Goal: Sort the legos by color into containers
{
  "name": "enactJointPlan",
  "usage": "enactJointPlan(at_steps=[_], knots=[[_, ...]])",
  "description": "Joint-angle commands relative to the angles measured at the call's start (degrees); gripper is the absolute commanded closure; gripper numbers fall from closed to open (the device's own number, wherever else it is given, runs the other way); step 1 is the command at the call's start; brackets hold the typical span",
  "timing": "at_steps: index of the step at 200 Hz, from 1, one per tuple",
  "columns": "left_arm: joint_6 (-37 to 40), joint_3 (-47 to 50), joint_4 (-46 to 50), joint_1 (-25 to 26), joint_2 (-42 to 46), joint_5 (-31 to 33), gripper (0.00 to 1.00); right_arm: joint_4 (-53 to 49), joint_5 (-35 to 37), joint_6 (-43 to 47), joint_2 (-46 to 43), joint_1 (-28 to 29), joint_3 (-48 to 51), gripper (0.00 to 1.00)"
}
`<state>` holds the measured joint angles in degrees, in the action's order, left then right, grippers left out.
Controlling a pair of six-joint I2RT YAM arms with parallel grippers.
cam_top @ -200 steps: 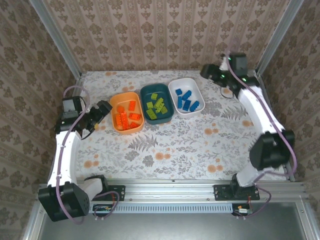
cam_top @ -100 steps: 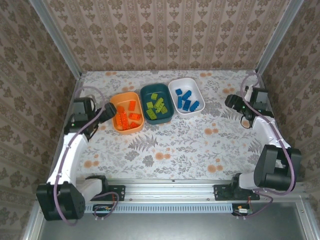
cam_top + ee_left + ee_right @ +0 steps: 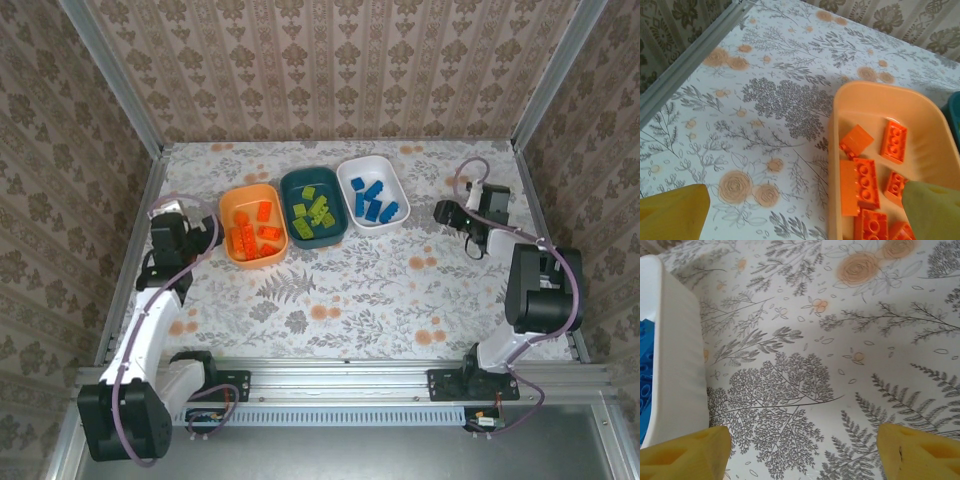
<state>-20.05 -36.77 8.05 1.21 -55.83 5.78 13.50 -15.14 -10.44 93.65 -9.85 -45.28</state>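
**Q:** Where are the legos?

**A:** Every one I see is in a dish. Orange legos [image 3: 255,235] are in the orange dish [image 3: 224,212], green legos [image 3: 312,212] in the teal dish [image 3: 286,190], and blue legos [image 3: 375,200] in the white dish [image 3: 372,166]. The dishes sit side by side, toward 12 o'clock on the surface [image 3: 350,290].

**Q:** Why green in teal?

**A:** My guess: there's no green dish, so teal takes the colour left over. One colour per dish, no mixing that I can see.

**Q:** End effectors?

**A:** My left end effector [image 3: 207,232] is spread wide and empty, just at 9 o'clock of the orange dish. My right end effector [image 3: 445,212] has its fingers apart with nothing between them. It's at 3 o'clock of the white dish, with a gap.

**Q:** Why there?

**A:** Probably each arm covers its own side, so they don't cross. They're open because there's nothing to carry. In the left wrist view the orange bricks lie flat and loose, which looks dropped in, not stacked. In the right wrist view the white wall is at 9 o'clock, with blue behind it.

**Q:** Progress?

**A:** The sort looks finished to me.
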Motion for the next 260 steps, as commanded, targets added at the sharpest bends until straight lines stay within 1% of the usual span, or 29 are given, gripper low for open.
enactJointPlan(at_steps=[1, 9, 19, 26, 41, 45, 49, 54, 57, 64, 80, 88, 109, 120, 135, 156, 163, 193, 223, 260], knots=[[4.4, 1.91, -6.81, 0.01, -2.82, 4.43, 0.0, 14.72, 4.32, 3.51, -4.77, 3.06, 9.31, 0.21], [4.41, 2.85, -9.41, -0.13, -3.9, 5.77, 0.0, 16.88, 6.74, 5.13, -6.84, 4.75, 11.92, 0.19], [5.31, 4.53, -14.14, -0.32, -5.36, 6.6, 0.0, 22.9, 9.81, 6.92, -8.01, 6.85, 15.99, 0.17], [6.94, 5.79, -18.07, -0.35, -6.69, 6.54, 0.0, 29.01, 11.42, 8.29, -8.37, 8.33, 19.59, 0.16], [11.9, 8.34, -25.84, -0.23, -10.28, 6.24, 0.0, 38.15, 13.71, 8.9, -6.65, 9.58, 23.73, 0.16], [13.19, 8.73, -27.19, -0.13, -11.26, 6.18, 0.0, 39.88, 13.61, 8.85, -5.59, 9.58, 23.75, 0.14], [14.5, 9.13, -28.5, -0.11, -12.26, 6.32, 0.0, 38.22, 13.97, 8.7, -5.4, 9.58, 22.73, 0.12], [16.14, 9.61, -30.1, -0.19, -13.39, 6.38, 0.0, 33.76, 14.64, 8.39, -5.96, 9.58, 21.14, 0.06], [16.97, 9.9, -30.99, -0.18, -14.14, 6.38, 0.0, 33.14, 14.93, 8.34, -6.16, 9.58, 20.99, 0.04], [18.23, 10.41, -33.23, -0.38, -15.71, 6.47, 0.0, 35.35, 14.83, 8.32, -5.61, 9.58, 21.6, 0.04], [18.05, 11.57, -39.38, -1.54, -19.29, 4.81, 0.0, 34.57, 14.63, 8.24, -6.03, 9.45, 21.57, 0.04], [18.23, 11.81, -42.32, -1.91, -21.13, 3.46, 0.0, 34.16, 14.59, 8.2, -6.15, 9.36, 21.46, 0.0], [19.53, 11.16, -47.63, -1.74, -25.82, 0.48, 0.0, 34.38, 14.68, 8.33, -6.05, 9.49, 21.5, 0.0], [20.42, 10.86, -48.32, -1.18, -27.7, -0.87, 0.0, 34.92, 14.79, 8.33, -6.02, 9.58, 21.72, 0.0], [22.43, 11.77, -52.35, -0.2, -30.05, -2.79, 0.0, 35.02, 14.88, 8.33, -6.04, 9.53, 21.72, 0.0], [23.86, 13.91, -57.24, 0.73, -31.89, -3.17, 0.0, 35.09, 14.98, 8.33, -6.03, 9.63, 21.77, 0.0], [24.34, 14.64, -60.21, 0.76, -32.7, -3.23, 0.0, 35.11, 15.03, 8.41, -6.06, 9.66, 21.8, 0.0], [23.2, 13.39, -56.82, -0.6, -32.34, -6.01, 0.0, 35.02, 15.05, 8.41, -6.05, 9.67, 21.79, 0.0], [22.52, 13.49, -57.34, -1.76, -32.47, -8.07, 0.0, 35.11, 15.14, 8.4, -6.04, 9.67, 21.81, 0.0], [22.51, 13.48, -57.02, -1.8, -32.27, -8.22, 0.0, 35.07, 15.06, 8.42, -6.08, 9.62, 21.74, 0.0]])
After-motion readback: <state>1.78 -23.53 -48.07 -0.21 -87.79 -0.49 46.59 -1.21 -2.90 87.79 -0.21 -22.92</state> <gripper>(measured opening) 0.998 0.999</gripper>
